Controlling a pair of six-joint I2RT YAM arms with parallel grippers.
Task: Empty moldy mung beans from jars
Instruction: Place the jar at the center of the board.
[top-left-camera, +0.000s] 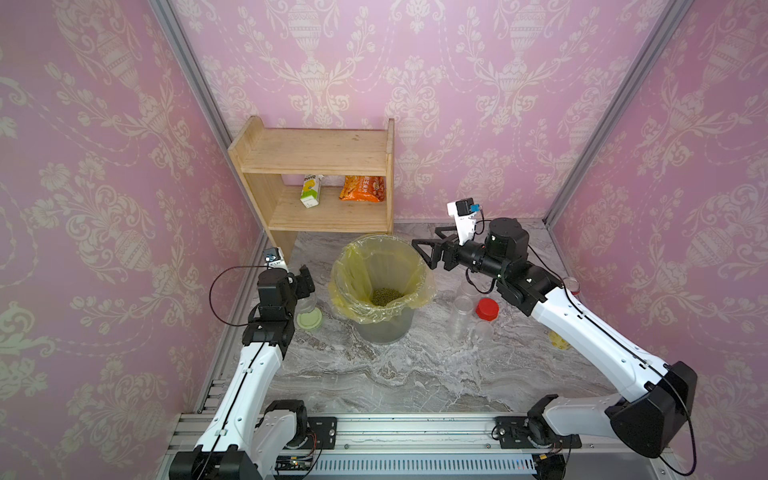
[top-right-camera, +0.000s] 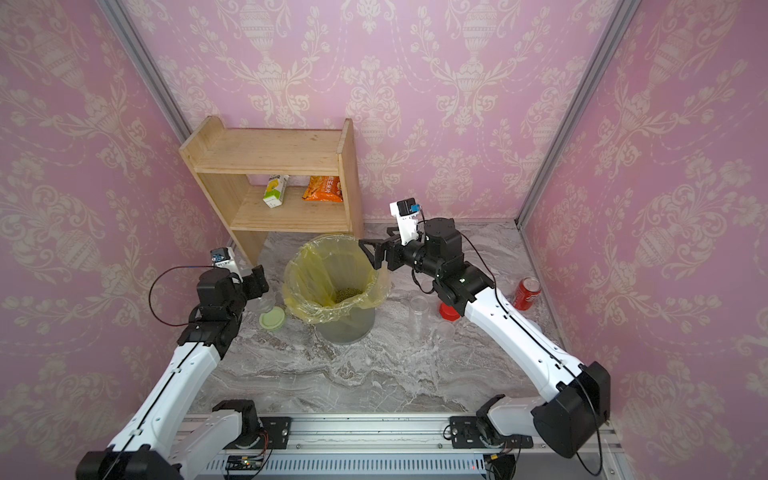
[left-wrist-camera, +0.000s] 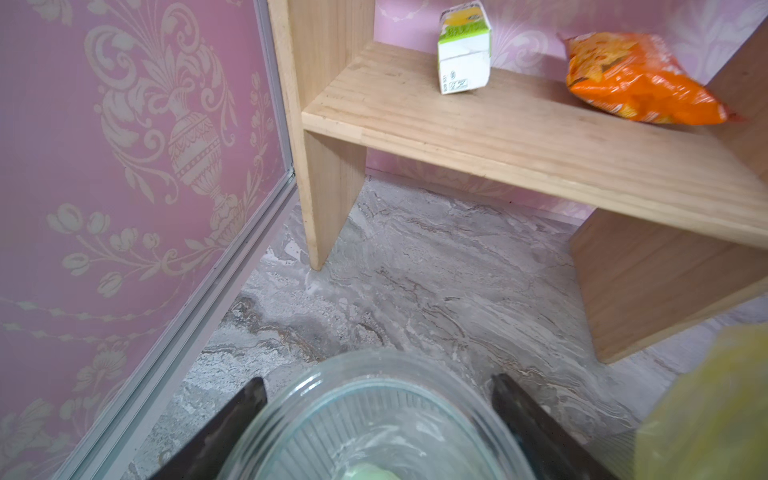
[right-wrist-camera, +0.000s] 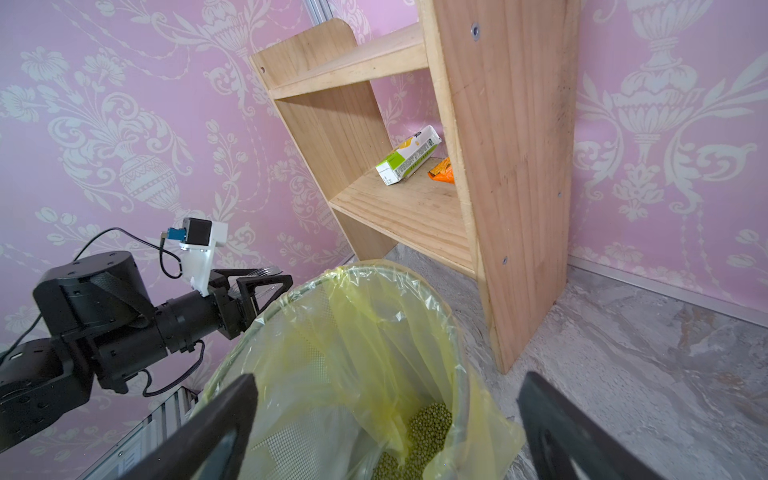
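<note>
My left gripper (top-left-camera: 305, 286) (left-wrist-camera: 377, 380) is shut on a squat clear jar (top-left-camera: 308, 306) (left-wrist-camera: 374, 419), high over the table beside its pale-green lid (top-left-camera: 308, 321) (top-right-camera: 272, 320). No beans show inside this jar. The mung beans (top-left-camera: 386, 296) (right-wrist-camera: 428, 428) lie as a green heap at the bottom of the yellow-lined bin (top-left-camera: 384, 328) (right-wrist-camera: 374, 266). My right gripper (top-left-camera: 422, 254) (right-wrist-camera: 387, 377) hangs open and holds nothing above the bin's right rim. A tall clear jar (top-left-camera: 459, 316) (top-right-camera: 417, 309) lies on the table right of the bin, with a red lid (top-left-camera: 487, 309) next to it.
A wooden shelf (top-left-camera: 316, 166) stands at the back left with a carton (top-left-camera: 311, 191) and an orange snack bag (top-left-camera: 362, 189). A red soda can (top-right-camera: 527, 293) and a yellow tin (top-left-camera: 558, 338) sit near my right arm. Pink walls close in both sides.
</note>
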